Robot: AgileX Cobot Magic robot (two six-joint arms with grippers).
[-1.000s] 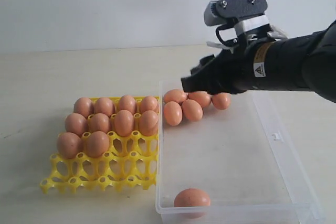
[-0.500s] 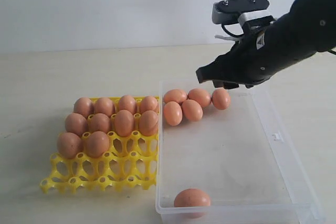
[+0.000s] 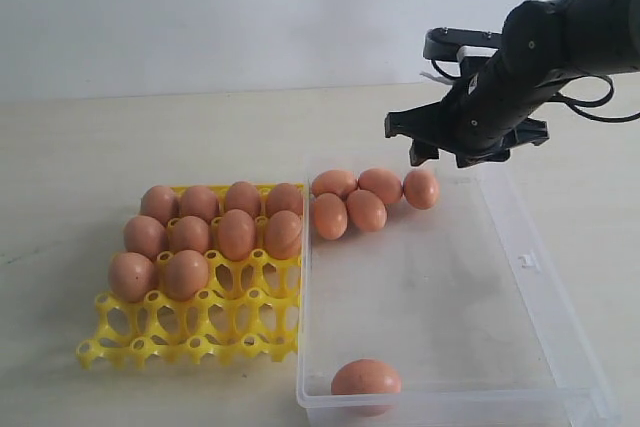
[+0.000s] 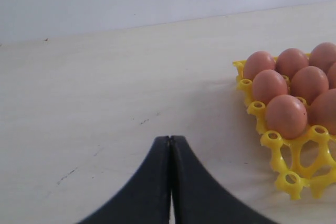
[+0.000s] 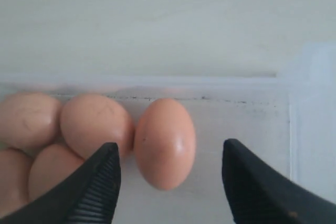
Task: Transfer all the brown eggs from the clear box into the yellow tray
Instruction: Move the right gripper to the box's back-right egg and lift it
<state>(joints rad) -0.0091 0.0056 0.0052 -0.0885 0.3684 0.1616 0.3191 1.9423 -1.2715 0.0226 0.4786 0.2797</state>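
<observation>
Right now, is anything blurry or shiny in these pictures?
Exterior view: evenly lit, sharp, faint shadows under the yellow tray. Right wrist view: hazy, a pale sheen on the nearest brown egg. Left wrist view: clear, the left gripper a featureless black.

No writing, number, brand or sign can be read in any view: none on the eggs [image 3: 236, 234], the tray [image 3: 215, 322], the box [image 3: 430, 297] or the right arm [image 3: 540, 47].
</observation>
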